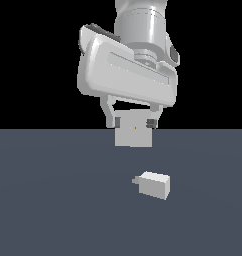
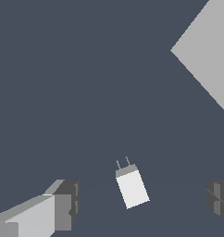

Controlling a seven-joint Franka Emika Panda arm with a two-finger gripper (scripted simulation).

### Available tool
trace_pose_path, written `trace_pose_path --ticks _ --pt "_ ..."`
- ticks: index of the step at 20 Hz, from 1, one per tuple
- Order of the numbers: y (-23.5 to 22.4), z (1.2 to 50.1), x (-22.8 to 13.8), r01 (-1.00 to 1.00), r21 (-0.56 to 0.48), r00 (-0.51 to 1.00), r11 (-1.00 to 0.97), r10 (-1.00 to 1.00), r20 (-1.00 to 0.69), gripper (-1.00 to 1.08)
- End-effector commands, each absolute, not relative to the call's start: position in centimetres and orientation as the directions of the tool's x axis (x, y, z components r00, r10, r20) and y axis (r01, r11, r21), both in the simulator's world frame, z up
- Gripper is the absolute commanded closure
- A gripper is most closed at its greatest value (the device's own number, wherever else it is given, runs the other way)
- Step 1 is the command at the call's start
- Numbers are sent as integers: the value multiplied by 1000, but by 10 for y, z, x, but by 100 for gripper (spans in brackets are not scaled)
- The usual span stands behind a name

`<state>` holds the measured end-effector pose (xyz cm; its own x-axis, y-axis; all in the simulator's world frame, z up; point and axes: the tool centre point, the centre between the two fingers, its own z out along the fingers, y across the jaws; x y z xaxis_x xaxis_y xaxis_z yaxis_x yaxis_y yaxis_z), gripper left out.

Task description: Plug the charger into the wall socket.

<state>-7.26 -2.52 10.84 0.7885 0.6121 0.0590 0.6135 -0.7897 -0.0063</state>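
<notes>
Two task items and one gripper, listed nearest first as the exterior view shows them. Item 1: charger (image 1: 155,184), a small off-white block lying on its side on the dark desk (image 1: 48,200), unheld, its short grey prong stub pointing toward the exterior view's left; in the wrist view the charger (image 2: 132,187) shows two thin prongs at one end and lies between the two fingertips, nearer neither by much. Item 2: gripper (image 1: 132,121), hanging above the desk with jaws spread wide and nothing between them; the dark pads (image 2: 67,204) sit well apart on either side of the block in the wrist view. Item 3: wall socket (image 1: 133,132), a flat light-grey upright plate with a tiny yellowish dot at centre, standing behind the gripper and partly masked by it; only one corner of the socket (image 2: 208,60) enters the wrist view. Step in hand, by judgement: reaching down to grasp. Handling notes: centre the gripper over the body, close on the long flat sides and not on the prongs, keep the stub free and square to the plate, then lift before turning toward the dot. Risk: an off-centre pinch may twist the block and spoil prong alignment.
</notes>
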Motion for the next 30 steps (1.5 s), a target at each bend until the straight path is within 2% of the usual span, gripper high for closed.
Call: trace_pose_path --ticks 1,16,30 --pt "-28 102 -78 656 -5 754 -755 654 63 -92" --pt "-48 68 -97 826 -1 562 -564 823 80 -92" --pt "-52 58 -99 848 0 528 -530 845 82 -92"
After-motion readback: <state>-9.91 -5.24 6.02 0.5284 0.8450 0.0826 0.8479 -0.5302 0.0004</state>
